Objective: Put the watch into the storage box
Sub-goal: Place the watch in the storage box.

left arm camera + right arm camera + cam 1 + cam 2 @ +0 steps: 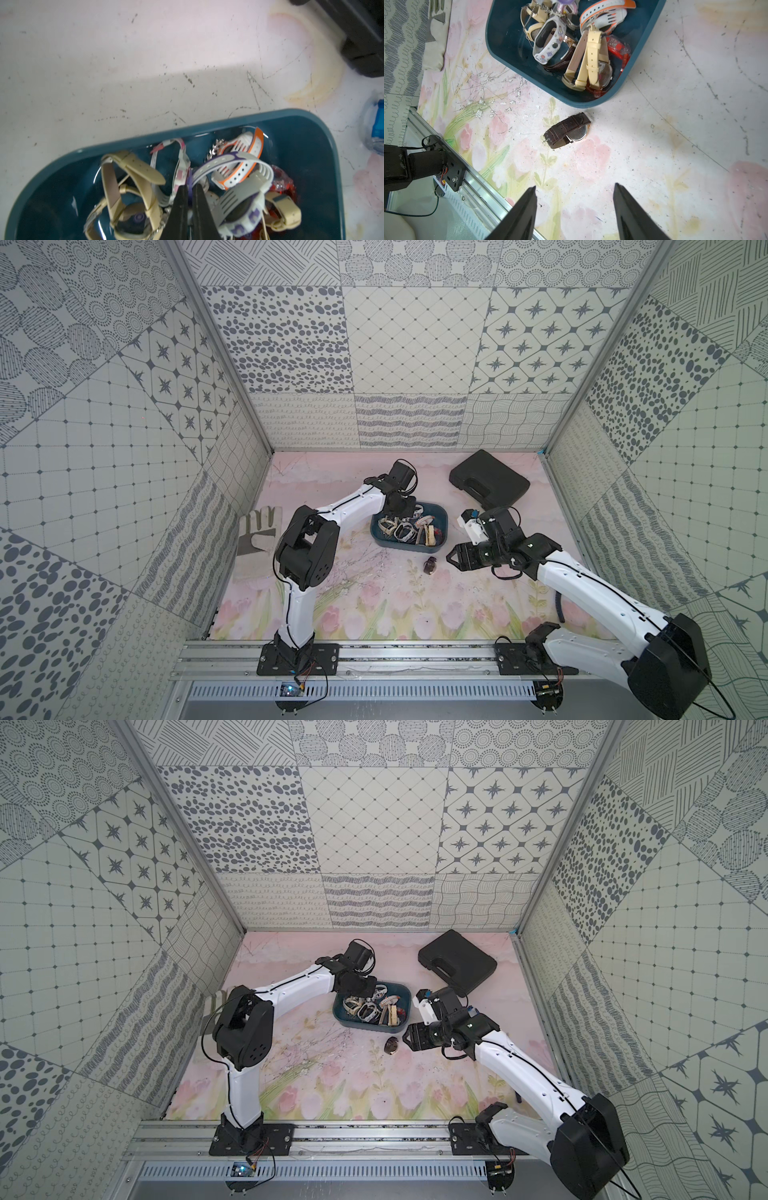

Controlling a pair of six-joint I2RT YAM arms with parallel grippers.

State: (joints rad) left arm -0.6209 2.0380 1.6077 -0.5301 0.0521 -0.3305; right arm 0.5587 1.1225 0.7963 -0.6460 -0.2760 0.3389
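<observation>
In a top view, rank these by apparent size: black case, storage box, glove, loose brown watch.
1. black case and storage box: look alike, so unranked
2. glove
3. brown watch, smallest by far

Both top views looked down from high above the near edge of the table (374, 593), facing the far wall. They stood far enough back to hold the left arm (357, 502) and right arm (582, 585) whole. The left wrist camera sat close over the storage box (228, 122), facing far and rightward toward the black case (363, 41). The right wrist camera hung farther off, facing leftward over the loose watch (566, 129). All four views shared the storage box.
</observation>
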